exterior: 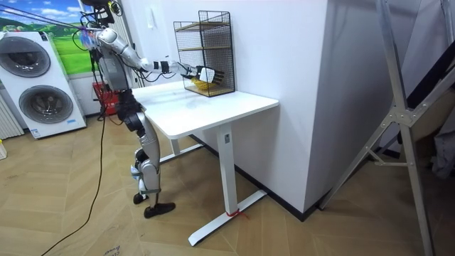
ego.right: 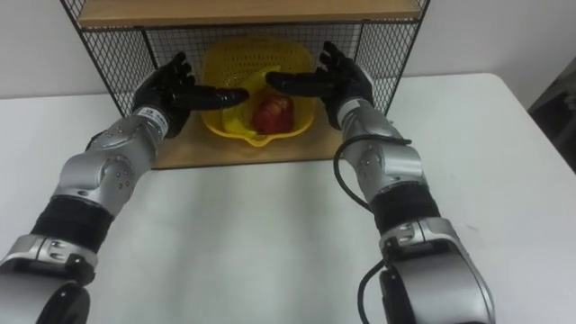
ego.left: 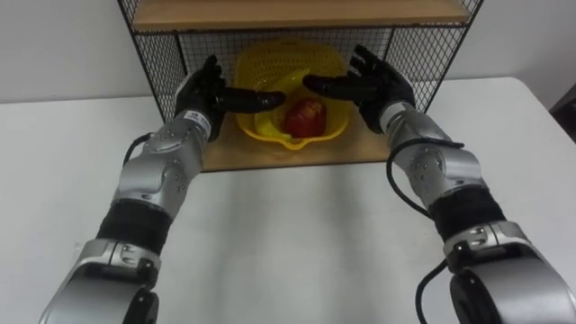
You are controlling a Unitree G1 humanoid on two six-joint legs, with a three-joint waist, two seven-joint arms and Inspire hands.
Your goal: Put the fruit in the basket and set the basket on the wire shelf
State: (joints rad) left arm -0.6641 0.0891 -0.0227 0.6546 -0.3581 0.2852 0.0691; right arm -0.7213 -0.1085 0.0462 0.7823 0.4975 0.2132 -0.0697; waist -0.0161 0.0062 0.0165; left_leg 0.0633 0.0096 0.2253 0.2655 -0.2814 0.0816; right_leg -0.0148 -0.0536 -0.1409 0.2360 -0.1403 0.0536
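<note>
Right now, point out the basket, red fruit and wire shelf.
basket (ego.left: 288,61): left eye view, back wall.
red fruit (ego.left: 306,117): left eye view, its middle.
wire shelf (ego.left: 160,63): left eye view, left mesh side.

Eye views look closely down on the wire shelf (ego.left: 297,13) and table (ego.left: 297,234); the far room view seemingly shows them side-on

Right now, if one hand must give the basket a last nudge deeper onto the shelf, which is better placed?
Right, narrowly. Left hand and right hand both flank the yellow basket open, but the right's fingers reach across it just above the red fruit.
</note>
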